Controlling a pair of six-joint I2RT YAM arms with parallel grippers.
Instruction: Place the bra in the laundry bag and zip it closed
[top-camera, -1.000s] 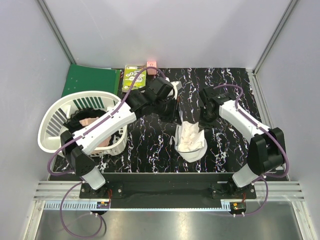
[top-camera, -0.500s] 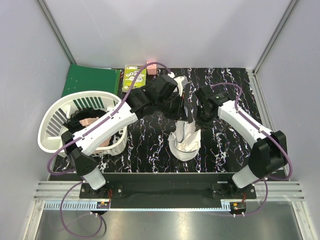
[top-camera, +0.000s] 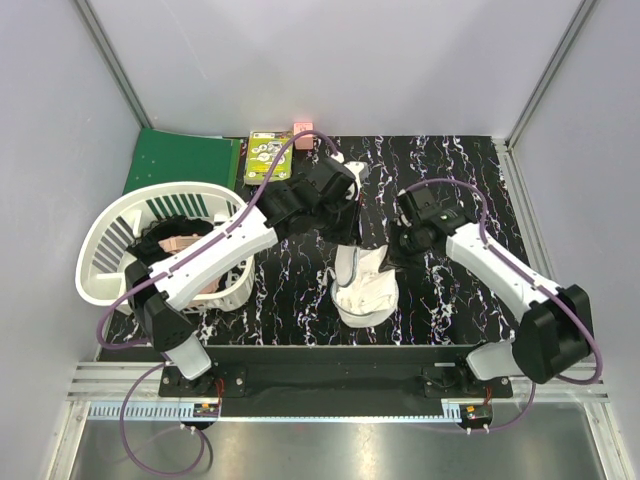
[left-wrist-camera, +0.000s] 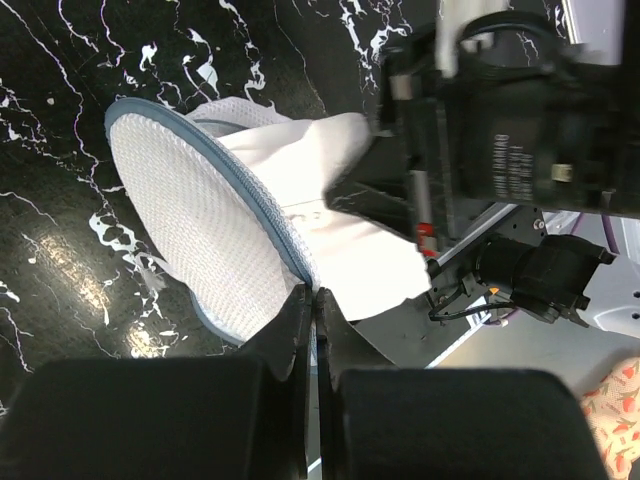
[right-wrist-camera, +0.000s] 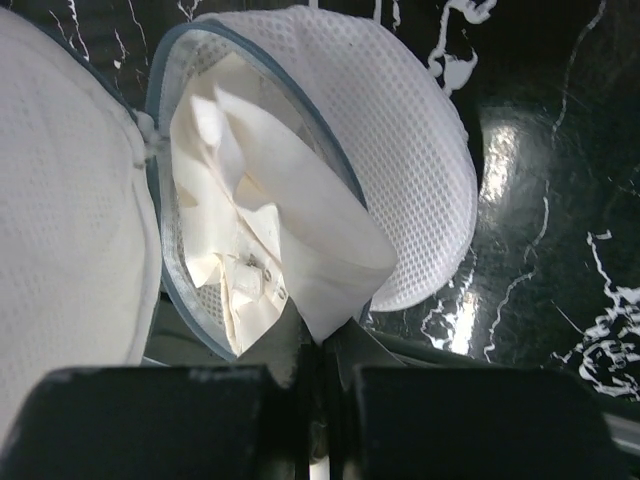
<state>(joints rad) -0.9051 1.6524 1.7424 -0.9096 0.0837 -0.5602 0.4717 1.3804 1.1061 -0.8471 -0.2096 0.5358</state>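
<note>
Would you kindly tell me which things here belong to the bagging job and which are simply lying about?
Job: laundry bag; left pincer, shut on it; white bra inside it; right pincer, shut on the bra.

Lying about: white basket with a pink garment inside; green folder; green box; small pink block.

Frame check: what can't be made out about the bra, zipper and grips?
Bra: its full shape can't be made out; the right wrist view shows only folded white fabric inside the laundry bag.
Zipper pull: not identifiable in any view.
Right gripper: its fingers hide which part of the bra it pinches.
</note>
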